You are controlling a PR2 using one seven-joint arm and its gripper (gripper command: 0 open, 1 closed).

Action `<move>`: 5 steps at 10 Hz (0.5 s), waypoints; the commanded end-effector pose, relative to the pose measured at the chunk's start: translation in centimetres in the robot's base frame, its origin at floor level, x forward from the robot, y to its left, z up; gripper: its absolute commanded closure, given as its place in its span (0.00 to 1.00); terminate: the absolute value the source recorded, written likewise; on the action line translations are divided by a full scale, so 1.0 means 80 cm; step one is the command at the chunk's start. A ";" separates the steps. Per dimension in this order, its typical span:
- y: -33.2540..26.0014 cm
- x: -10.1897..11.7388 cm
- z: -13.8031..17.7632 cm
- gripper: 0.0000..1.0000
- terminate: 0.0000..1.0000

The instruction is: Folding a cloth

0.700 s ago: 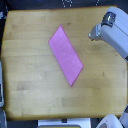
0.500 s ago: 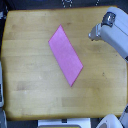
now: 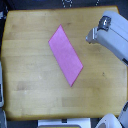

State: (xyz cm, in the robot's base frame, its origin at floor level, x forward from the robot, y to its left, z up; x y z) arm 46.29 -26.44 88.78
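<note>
Far out toward the exterior view's left from my claw, the wooden tabletop (image 3: pixel 30 85) runs to its rounded edge, and a dark strip and a pale object show just past that edge, too blurred for me to name. The wood there is bare, light brown with a visible grain.

Nearer to my claw, but still well apart from it, the cloth (image 3: pixel 65 54) lies flat on the tabletop. It is a plain pink-magenta piece shaped like a slanted parallelogram. Its upper corner points toward the far edge of the tabletop, and its lower corner points toward the near edge, lower in the view than my claw. The long side facing my claw runs at a slant, so the lower end of the cloth sits closer to my side than the upper end does. I see no folds in it; it looks like a single smooth layer. Nothing of mine touches it.

My claw (image 3: pixel 92 37) hangs at the exterior view's right, above the far right part of the tabletop, at the end of my grey and white arm (image 3: pixel 114 36). The tip is small and blurred, so I cannot tell whether it is released or clenched. I see nothing in its grasp.
</note>
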 end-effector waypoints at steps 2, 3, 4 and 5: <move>0.057 -0.075 -0.033 0.00 0.00; 0.076 -0.098 -0.039 0.00 0.00; 0.090 -0.114 -0.045 0.00 0.00; 0.096 -0.127 -0.050 0.00 0.00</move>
State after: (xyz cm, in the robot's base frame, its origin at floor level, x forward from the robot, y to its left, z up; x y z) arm 41.81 -23.02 86.72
